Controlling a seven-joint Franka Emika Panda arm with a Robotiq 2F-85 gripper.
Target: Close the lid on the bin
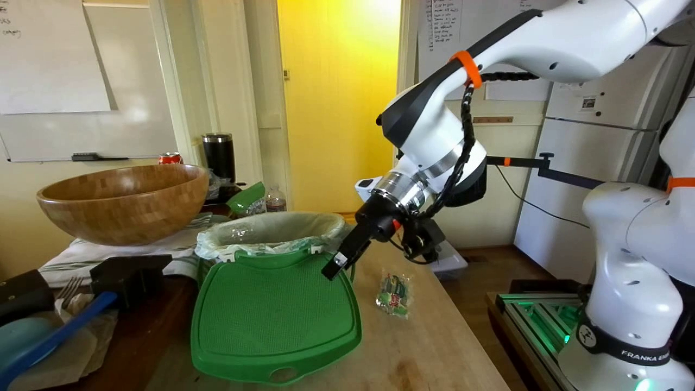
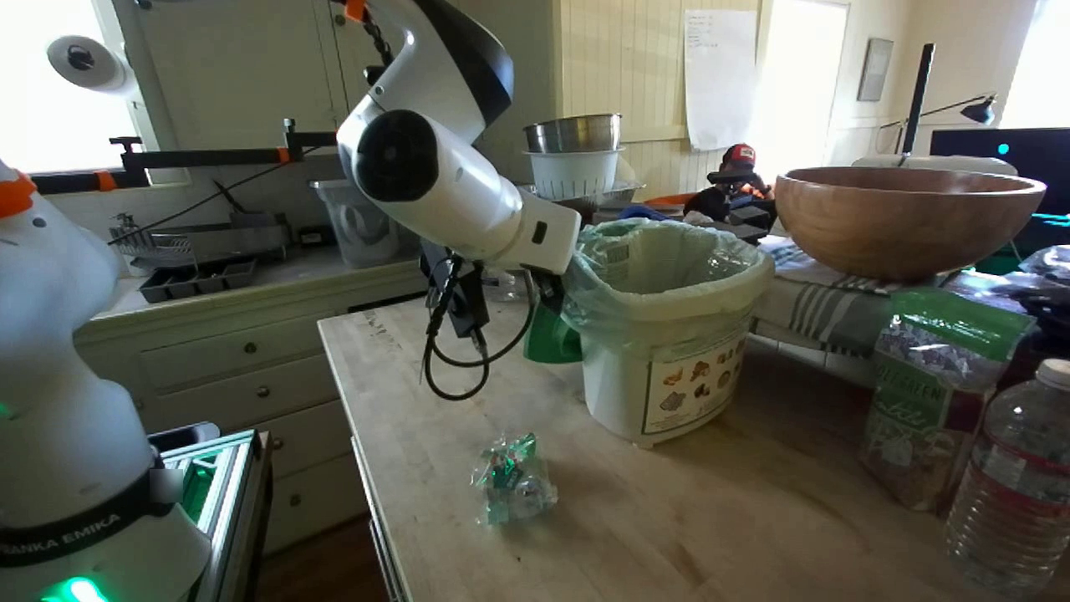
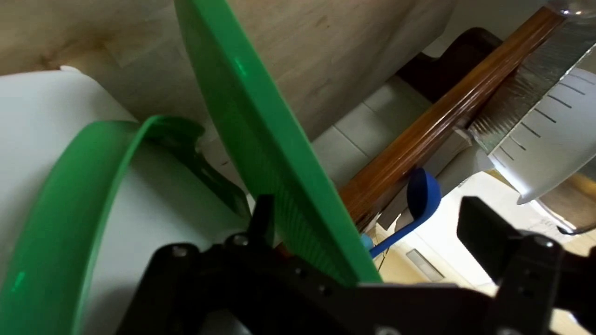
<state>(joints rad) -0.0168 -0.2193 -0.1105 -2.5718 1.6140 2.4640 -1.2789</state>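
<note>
Wrist view is showing fingers (image 3: 484,242) standing apart, the green lid (image 3: 284,167) nearly edge-on between them, hanging open beside the lined white bin (image 2: 669,334); gripping off-centre is probably risking twisting one or tipping the other.

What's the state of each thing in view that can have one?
Bin: upright, uncovered
Lid: open, sloping down outside the rim
Gripper: open, holding nothing
Liner bag: draped over the rim
Wooden bowl: right side up
Black tumbler: upright
Water bottle: upright, capped
Snack pouch: standing; sealed or not, unclear
Small packet: lying down
Drawers: shut
</note>
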